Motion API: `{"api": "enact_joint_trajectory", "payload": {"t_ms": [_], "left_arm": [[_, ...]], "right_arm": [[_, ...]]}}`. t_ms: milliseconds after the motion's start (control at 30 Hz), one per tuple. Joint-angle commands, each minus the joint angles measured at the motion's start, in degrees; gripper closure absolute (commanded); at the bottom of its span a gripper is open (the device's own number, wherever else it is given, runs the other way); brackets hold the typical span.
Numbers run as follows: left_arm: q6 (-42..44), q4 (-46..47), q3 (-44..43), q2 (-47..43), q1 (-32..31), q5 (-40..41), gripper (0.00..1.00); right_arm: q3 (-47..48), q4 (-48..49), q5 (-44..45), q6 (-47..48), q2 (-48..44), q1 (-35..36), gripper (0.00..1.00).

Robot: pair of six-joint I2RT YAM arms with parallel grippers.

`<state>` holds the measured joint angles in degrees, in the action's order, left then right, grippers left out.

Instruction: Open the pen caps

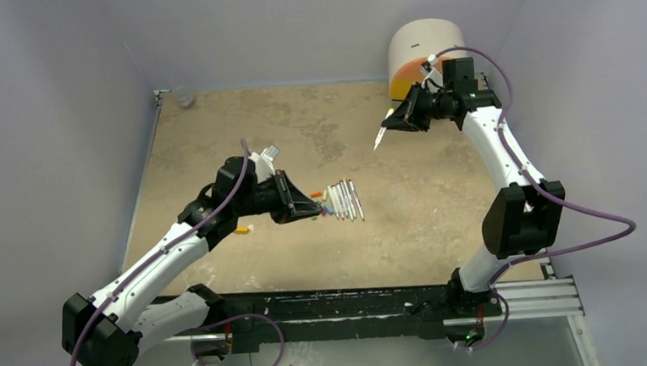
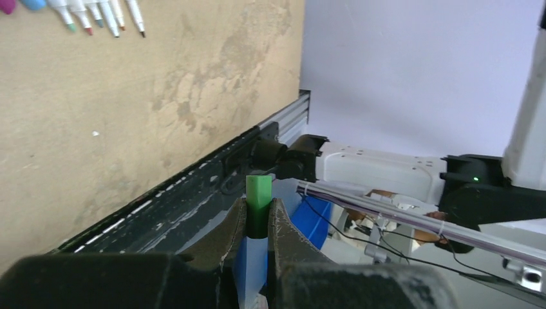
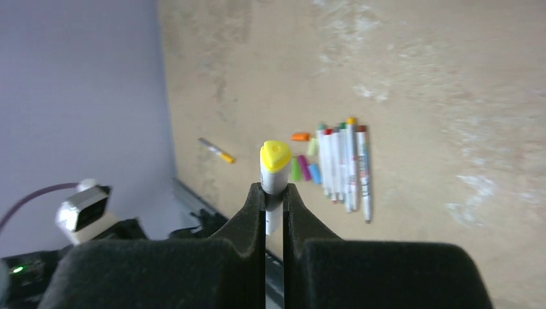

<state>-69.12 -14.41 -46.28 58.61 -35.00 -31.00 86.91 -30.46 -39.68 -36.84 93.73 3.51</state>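
surface: worn tan tabletop | centre: row of slim white-barrelled marker pens | just beside: short loose coloured plastic caps | left, apart: lone yellow-ended white pen | far-right corner: round cream-and-orange container

Green cap; white pen ended in yellow; beside the white pens, loose caps orange, magenta, green, blue; mottled tan table.

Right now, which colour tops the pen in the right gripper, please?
The pen's top is yellow, best in the right wrist view.
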Motion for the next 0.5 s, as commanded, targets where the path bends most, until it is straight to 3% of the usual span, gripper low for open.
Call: {"api": "enact_joint_trajectory", "payload": {"t_ms": [0, 167, 467], "left_arm": [[6.7, -7.2, -4.0, 1.2, -0.1, 4.8, 1.00], [10.4, -12.1, -6.6, 5.5, -0.1, 7.5, 1.00], [12.6, -15.5, -9.0, 9.0, -0.1, 10.3, 1.00]], "right_arm": [[1.7, -10.3, 13.7, 14.0, -0.8, 0.0, 1.00], [-2.6, -12.5, 22.0, 19.1, -1.1, 3.9, 1.00], [-5.5, -12.2, 31.4, 18.8, 2.4, 15.2, 1.00]]}}
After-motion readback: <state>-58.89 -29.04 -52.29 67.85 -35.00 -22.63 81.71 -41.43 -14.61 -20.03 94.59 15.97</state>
